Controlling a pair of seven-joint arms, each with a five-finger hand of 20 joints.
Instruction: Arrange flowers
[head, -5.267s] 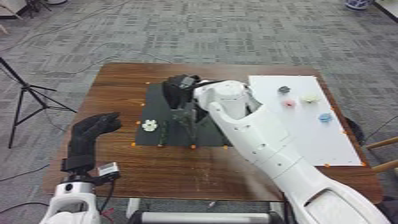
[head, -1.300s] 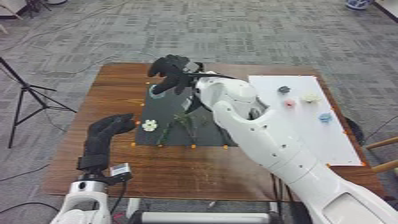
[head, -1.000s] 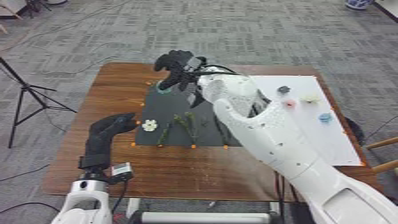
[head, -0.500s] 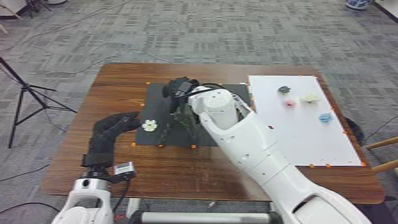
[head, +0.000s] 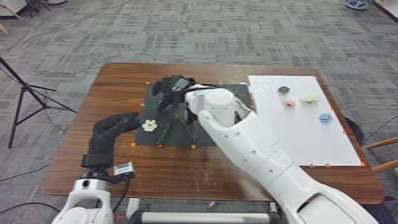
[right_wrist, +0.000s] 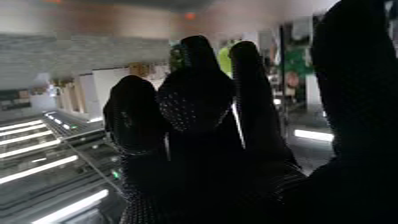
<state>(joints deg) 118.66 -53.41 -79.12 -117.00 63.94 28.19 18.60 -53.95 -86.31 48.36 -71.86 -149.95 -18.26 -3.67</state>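
Black-gloved, the right hand (head: 173, 90) has moved back nearer to the robot, and is now over the far-left part of the dark mat (head: 206, 139), I think for handling a stem; whether it is spread, pressed together or pinching, I cannot tell. On the mat I count one white flower (head: 149, 125) and at least two green stems (head: 163, 134). Right of the mat are four flowers: one grey flower (head: 284, 90), one cream flower (head: 310, 98), one pink flower (head: 290, 103), one blue flower (head: 325, 117).
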